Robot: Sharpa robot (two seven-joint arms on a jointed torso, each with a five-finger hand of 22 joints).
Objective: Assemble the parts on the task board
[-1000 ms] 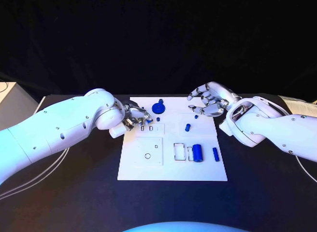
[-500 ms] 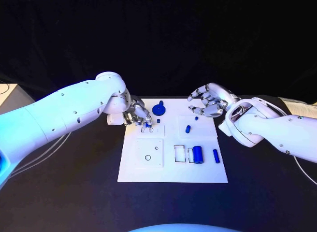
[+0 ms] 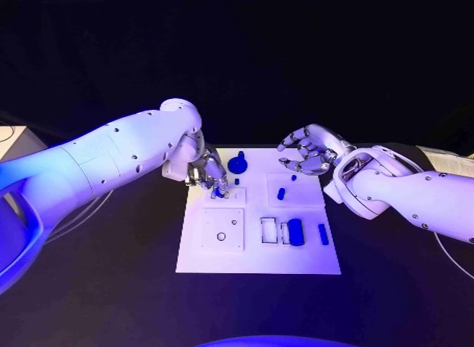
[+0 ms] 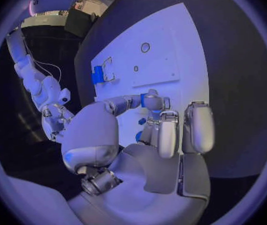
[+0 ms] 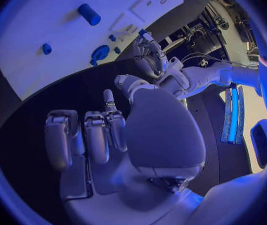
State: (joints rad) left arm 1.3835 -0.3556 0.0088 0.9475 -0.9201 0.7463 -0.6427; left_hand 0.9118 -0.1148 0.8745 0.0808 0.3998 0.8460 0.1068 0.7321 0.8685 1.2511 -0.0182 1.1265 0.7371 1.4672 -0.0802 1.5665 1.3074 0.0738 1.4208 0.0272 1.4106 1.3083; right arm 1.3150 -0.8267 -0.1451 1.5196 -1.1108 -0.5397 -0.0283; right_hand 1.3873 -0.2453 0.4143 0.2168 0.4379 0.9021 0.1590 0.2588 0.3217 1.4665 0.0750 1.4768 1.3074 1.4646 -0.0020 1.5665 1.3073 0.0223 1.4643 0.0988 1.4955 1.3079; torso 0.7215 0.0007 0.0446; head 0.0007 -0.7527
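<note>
The white task board [image 3: 258, 256] lies mid-table. My left hand [image 3: 207, 174] hangs over its far-left part, by the small slots, pinching a small blue part [image 4: 150, 100] between thumb and a finger. On the board are a blue round knob [image 3: 238, 164], a small blue peg [image 3: 281, 193], a thick blue cylinder [image 3: 295, 231] and a slim blue bar [image 3: 322, 233]. My right hand [image 3: 310, 150] hovers above the far-right corner with loosely bent fingers and holds nothing. The right wrist view shows a short blue peg, the knob [image 5: 100, 52] and my left hand [image 5: 147, 52].
Black table [image 3: 112, 289] surrounds the board. A pale box [image 3: 3, 141] stands at the far left with a cable by it. A square inset with a small ring [image 3: 222, 236] and an empty rectangular frame [image 3: 268, 228] sit on the board's near half.
My left arm has swung up and inward, carrying its hand a little to the right over the small slots. My right hand has barely moved.
</note>
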